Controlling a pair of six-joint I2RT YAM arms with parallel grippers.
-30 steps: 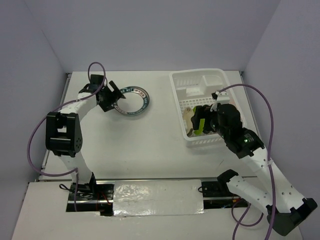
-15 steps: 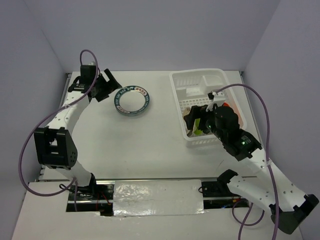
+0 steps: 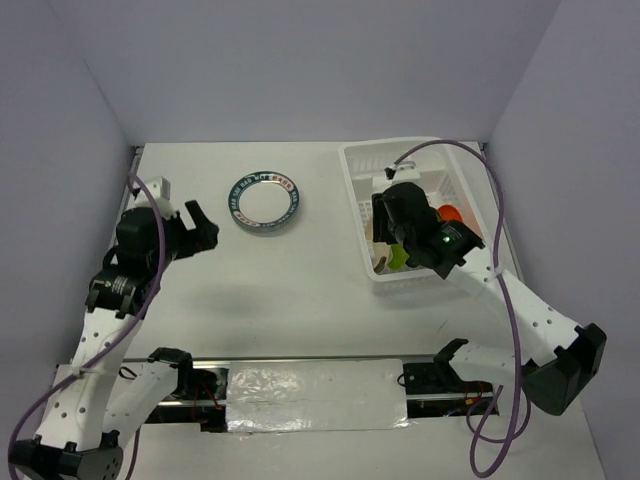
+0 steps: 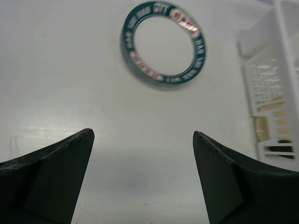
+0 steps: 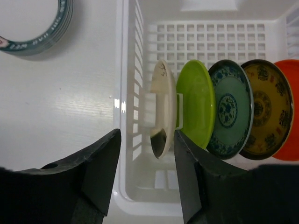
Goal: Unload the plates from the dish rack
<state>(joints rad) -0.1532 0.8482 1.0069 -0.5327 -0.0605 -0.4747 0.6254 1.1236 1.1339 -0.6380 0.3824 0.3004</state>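
Note:
The white dish rack stands at the right of the table. In the right wrist view several plates stand on edge in the rack: a cream-white one, a lime green one, two patterned ones and an orange-red one. My right gripper hangs over the rack's left end. Its jaws are partly closed, with the white plate's edge between them, close to the right finger. A gap remains on the left side. The teal-rimmed plate lies flat on the table. My left gripper is open and empty, near and left of it.
Purple cables loop from both arms. The rack's small side compartment is at its far end. In the left wrist view the teal-rimmed plate and the rack's corner lie ahead, beyond the left gripper.
The left arm has drawn back from the teal-rimmed plate toward the near left. The right gripper has moved over the white plate and its jaws have narrowed around it.

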